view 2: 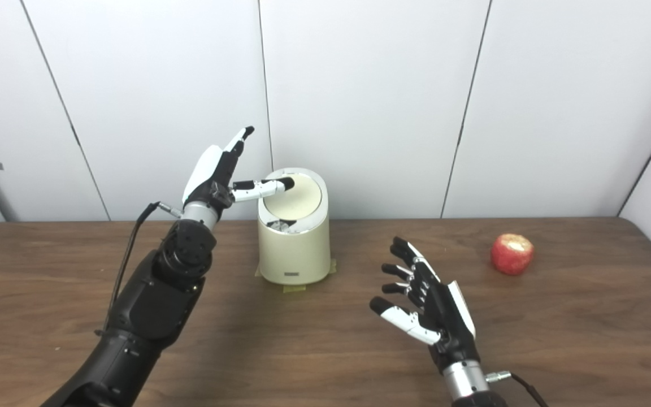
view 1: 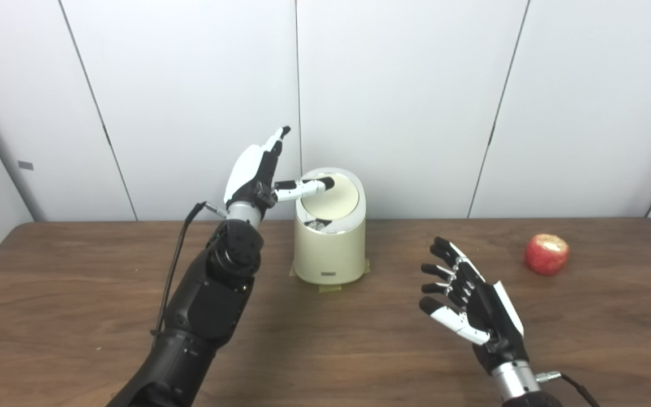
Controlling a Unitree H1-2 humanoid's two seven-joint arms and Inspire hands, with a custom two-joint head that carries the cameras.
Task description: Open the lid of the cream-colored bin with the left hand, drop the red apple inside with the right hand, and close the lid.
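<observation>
Left eye view: left hand [view 1: 257,169] spread and empty, thumb out over the tilted lid [view 1: 332,198] of the cream-colored bin [view 1: 330,249], a dark gap showing at the lid's 7 o'clock, so opening judged begun. Right eye view: right hand [view 2: 424,308] splayed, empty, hovering over the table [view 2: 325,350]; red apple [view 2: 512,254] untouched at its 2 o'clock, well apart. Left to do: pickup, drop, closing.

Bin [view 1: 330,249] stands on the table [view 1: 77,316] at centre, far side, near the wall [view 1: 404,85]. Lid [view 1: 332,198] sits on top, tilted. Apple [view 1: 546,254] lies on the table well right of the bin. Left hand [view 1: 257,175] is raised just left of the bin, thumb touching the lid. Right hand [view 1: 469,299] hovers near, between bin and apple.
</observation>
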